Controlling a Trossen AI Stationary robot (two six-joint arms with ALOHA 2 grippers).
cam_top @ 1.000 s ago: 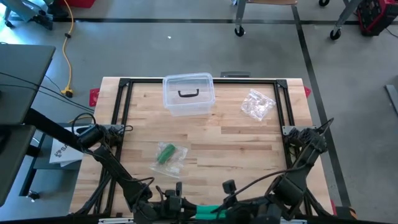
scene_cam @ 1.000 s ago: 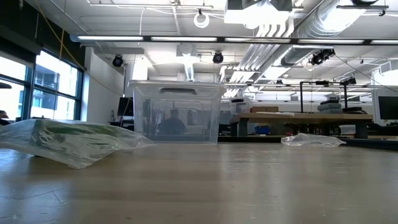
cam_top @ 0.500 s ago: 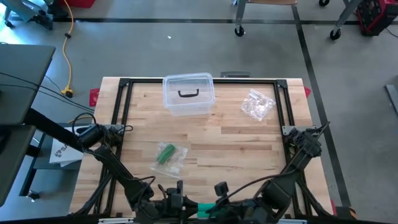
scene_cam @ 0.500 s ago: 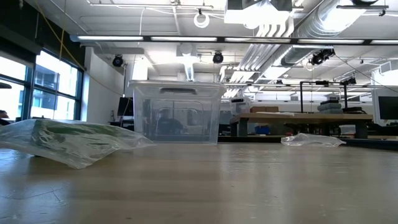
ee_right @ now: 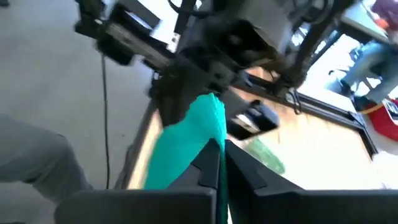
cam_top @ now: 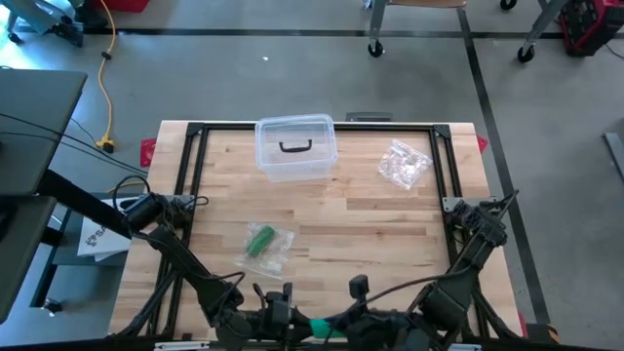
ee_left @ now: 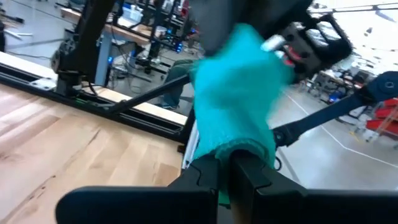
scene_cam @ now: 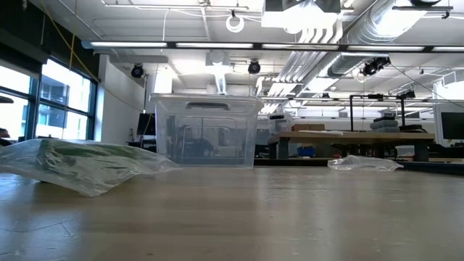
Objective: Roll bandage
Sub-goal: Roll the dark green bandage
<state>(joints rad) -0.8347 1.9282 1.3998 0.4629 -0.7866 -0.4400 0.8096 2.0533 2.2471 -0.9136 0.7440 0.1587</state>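
From above, both arms reach in at the near edge of the wooden surface (cam_top: 370,219), where the left hand (cam_top: 291,323) and the right hand (cam_top: 343,325) face each other with a teal-green bandage (cam_top: 319,327) stretched between them. Farther up the surface lie a green pack in clear wrap (cam_top: 263,245), a clear lidded box (cam_top: 295,148) at the far edge, and a crumpled clear bag (cam_top: 404,163) to its right. The level view shows neither hand, only the wrapped green pack (scene_cam: 80,163) on the left, the clear box (scene_cam: 205,132) behind it and the crumpled bag (scene_cam: 364,163) on the right. In the left wrist view, the left hand (ee_left: 227,171) is pinched shut on one end of the bandage (ee_left: 239,106), which runs up to the other arm's hand. In the right wrist view, the right hand (ee_right: 221,163) is likewise closed tight on the bandage (ee_right: 186,144), the strip leading away to the opposite hand, with the green pack (ee_right: 264,155) on the surface beyond.
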